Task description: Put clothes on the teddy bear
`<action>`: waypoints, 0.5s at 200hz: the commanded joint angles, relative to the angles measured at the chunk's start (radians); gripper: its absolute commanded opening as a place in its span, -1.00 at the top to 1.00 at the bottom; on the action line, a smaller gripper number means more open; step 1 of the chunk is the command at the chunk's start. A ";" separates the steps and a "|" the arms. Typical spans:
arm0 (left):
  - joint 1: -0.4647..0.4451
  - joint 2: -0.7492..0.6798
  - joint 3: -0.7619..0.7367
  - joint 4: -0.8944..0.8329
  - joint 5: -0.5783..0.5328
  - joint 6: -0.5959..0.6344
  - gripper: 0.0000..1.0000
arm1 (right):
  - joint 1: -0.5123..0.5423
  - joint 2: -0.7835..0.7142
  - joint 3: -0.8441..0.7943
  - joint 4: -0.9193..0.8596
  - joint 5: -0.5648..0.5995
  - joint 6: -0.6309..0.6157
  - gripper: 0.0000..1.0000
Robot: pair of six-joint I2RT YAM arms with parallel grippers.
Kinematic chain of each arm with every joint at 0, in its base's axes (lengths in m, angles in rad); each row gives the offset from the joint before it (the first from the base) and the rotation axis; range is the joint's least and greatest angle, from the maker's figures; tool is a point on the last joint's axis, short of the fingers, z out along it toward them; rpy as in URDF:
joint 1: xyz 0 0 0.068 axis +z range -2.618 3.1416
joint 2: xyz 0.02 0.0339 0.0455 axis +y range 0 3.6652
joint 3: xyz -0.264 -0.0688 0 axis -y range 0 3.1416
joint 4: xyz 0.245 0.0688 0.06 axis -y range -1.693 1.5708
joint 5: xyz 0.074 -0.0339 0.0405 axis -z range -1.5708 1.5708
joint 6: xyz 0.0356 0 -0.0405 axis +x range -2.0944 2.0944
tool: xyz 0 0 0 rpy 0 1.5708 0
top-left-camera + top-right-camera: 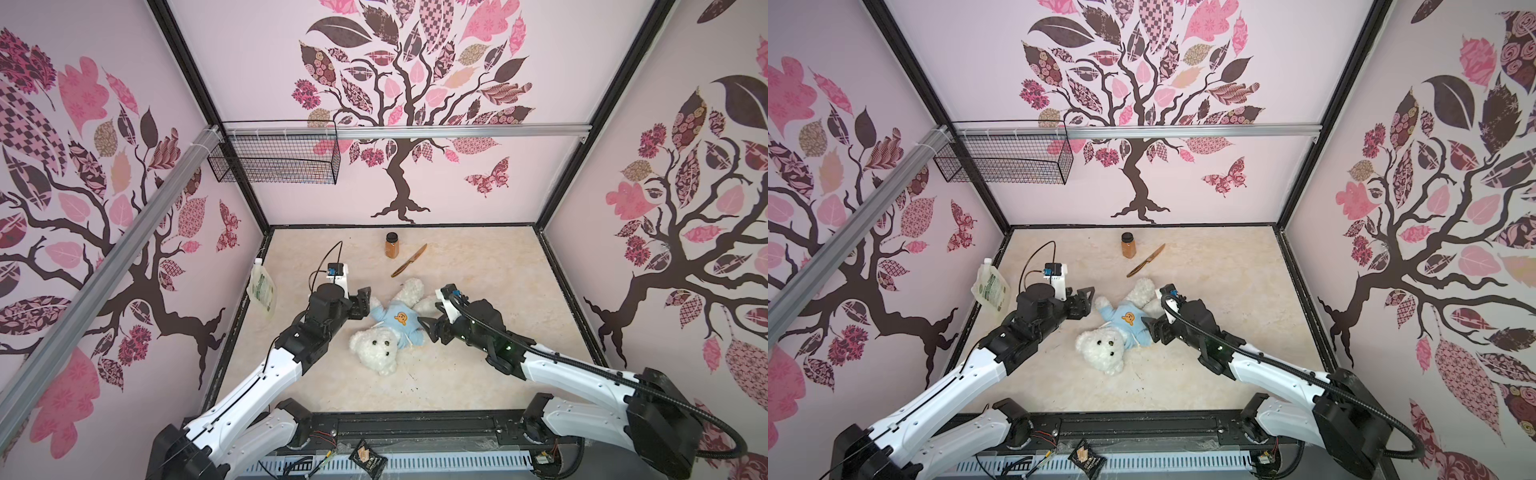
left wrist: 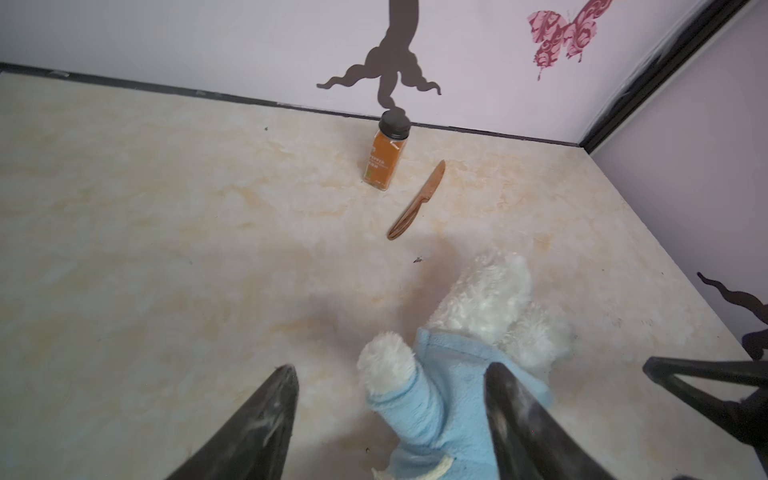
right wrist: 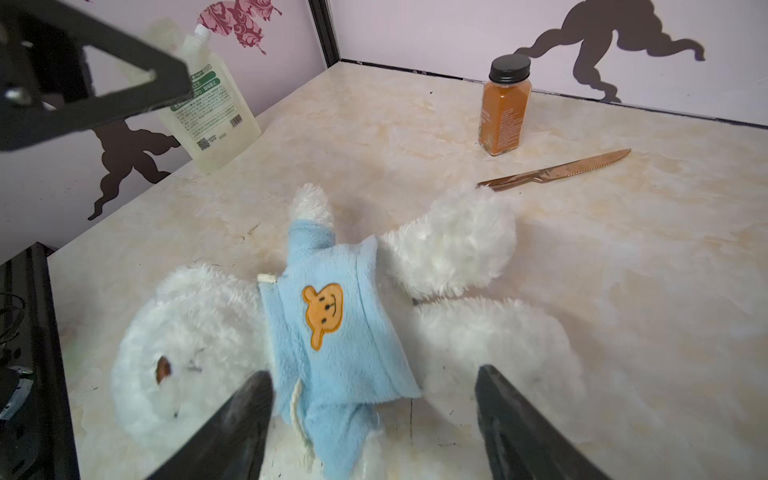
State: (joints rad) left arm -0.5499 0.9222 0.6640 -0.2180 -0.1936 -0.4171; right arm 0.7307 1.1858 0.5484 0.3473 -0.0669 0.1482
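Worktop [image 1: 478, 374]: cream, marbled, with a few dark specks. Three pale pink walls [image 1: 519, 195] with tree, leaf and butterfly decals box it in, and black posts stand in the corners. A metal rail [image 1: 457, 132] crosses the back wall. In both top views a black wire basket [image 1: 274, 162] hangs from it at upper left.

We find the teddy bear [image 1: 376, 349] on its back at mid-frame. Its head points to the lower edge and its legs to the upper. A light blue shirt [image 1: 395, 322] with a tan bear face covers its chest.

Around it:
- A spice jar [image 1: 392, 245] stands upright near the back wall.
- A copper-coloured knife [image 1: 409, 260] lies flat below the jar, its handle end just beside one leg.
- A clear pouch [image 1: 262, 291] leans on the left wall.
- A small dark packet [image 1: 368, 457] lies on the front ledge.

Left pincer [image 1: 362, 304]: open and holding nothing. In the wrist view the sleeved arm lies between its fingers [image 2: 257, 415].

Right pincer [image 1: 428, 330]: open and holding nothing, just beside the shirt's right edge. Its wrist hides part of one leg in both top views.
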 commanded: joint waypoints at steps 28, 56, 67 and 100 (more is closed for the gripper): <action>-0.001 -0.215 -0.195 -0.164 0.065 -0.316 -0.62 | -0.093 0.280 0.180 -0.043 -0.213 0.082 -0.48; -0.003 -0.241 -0.291 -0.124 0.230 -0.488 -0.43 | -0.094 0.400 0.246 -0.095 -0.293 0.094 -0.31; -0.005 -0.224 -0.326 -0.067 0.305 -0.547 -0.36 | -0.093 0.418 0.244 -0.103 -0.312 0.102 -0.27; -0.012 -0.131 -0.345 0.031 0.353 -0.585 -0.21 | -0.093 0.407 0.182 -0.104 -0.339 0.124 -0.21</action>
State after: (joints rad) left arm -0.5564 0.7444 0.3363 -0.2913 0.0742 -0.9192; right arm 0.6357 1.5955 0.7578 0.2691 -0.3458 0.2451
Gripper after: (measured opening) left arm 0.625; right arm 0.613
